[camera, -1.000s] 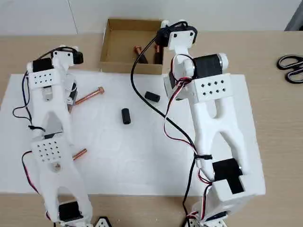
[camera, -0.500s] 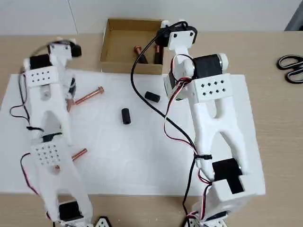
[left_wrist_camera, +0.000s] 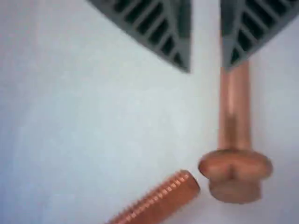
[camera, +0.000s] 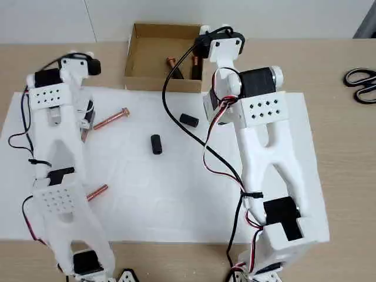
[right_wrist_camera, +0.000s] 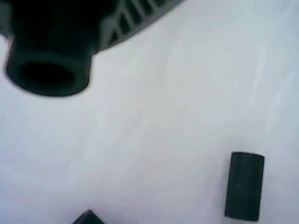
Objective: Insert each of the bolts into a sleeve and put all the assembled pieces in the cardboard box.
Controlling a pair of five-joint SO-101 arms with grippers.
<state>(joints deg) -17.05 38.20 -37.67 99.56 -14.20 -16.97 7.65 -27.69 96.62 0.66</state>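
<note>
The far bolt (camera: 110, 119) has not budged in the last second: it lies on the white sheet (camera: 176, 194), near and left of the box (camera: 133, 56). What moved is your left arm (camera: 56, 147), which swung far-left and came partly back; the left gripper (left_wrist_camera: 205, 65) is released, jaws spread at the bolt's tail end. The right gripper (right_wrist_camera: 79, 32) stayed put, clenched on a sleeve (right_wrist_camera: 46, 70). So that bolt is not yet picked up, and nothing new is ready for the box.
</note>
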